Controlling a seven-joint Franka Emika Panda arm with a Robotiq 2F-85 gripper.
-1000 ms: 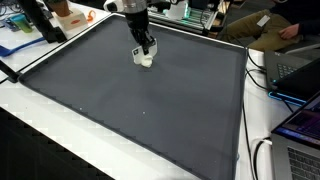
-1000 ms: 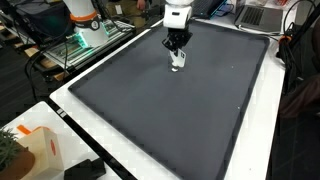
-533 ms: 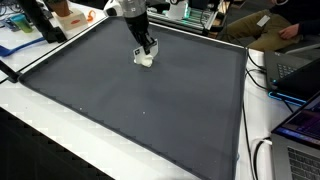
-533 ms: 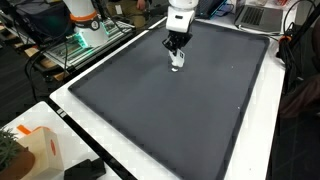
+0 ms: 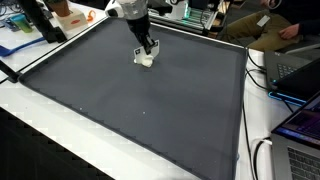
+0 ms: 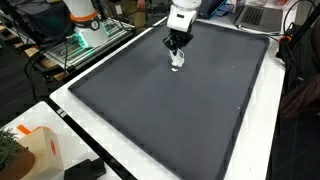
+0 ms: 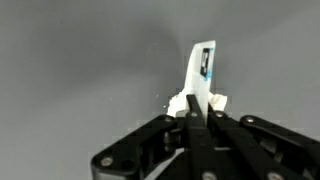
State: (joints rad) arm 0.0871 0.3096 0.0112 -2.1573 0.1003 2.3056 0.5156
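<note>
**Exterior view, arm at the far end of the mat.** The gripper hangs fingers-down over the far part of a dark grey mat that covers most of a white table. A small white piece sits at the fingertips. From here I cannot tell whether the piece rests on the mat or hangs just clear of it. A laptop stands off the mat, well apart from the work.

**Exterior view, from the opposite end.** The gripper is upright, with the white piece directly beneath it and low over the mat. A soft white lump lies right against it on the mat.

**Wrist view.** The fingers of the gripper are drawn together and clamped on the upper middle part of the white piece. The piece sticks out past the tips as a narrow upright tab with a bluish mark. The mat behind it is bare but for the lump.

**Assessment.** The step in hand appears to be carrying or holding the piece, with the grasp already made. Any next move calls for keeping the pinch firm, since the grip takes only the upper middle part. A set-down would need the piece brought square to the mat before the fingers part.
</note>
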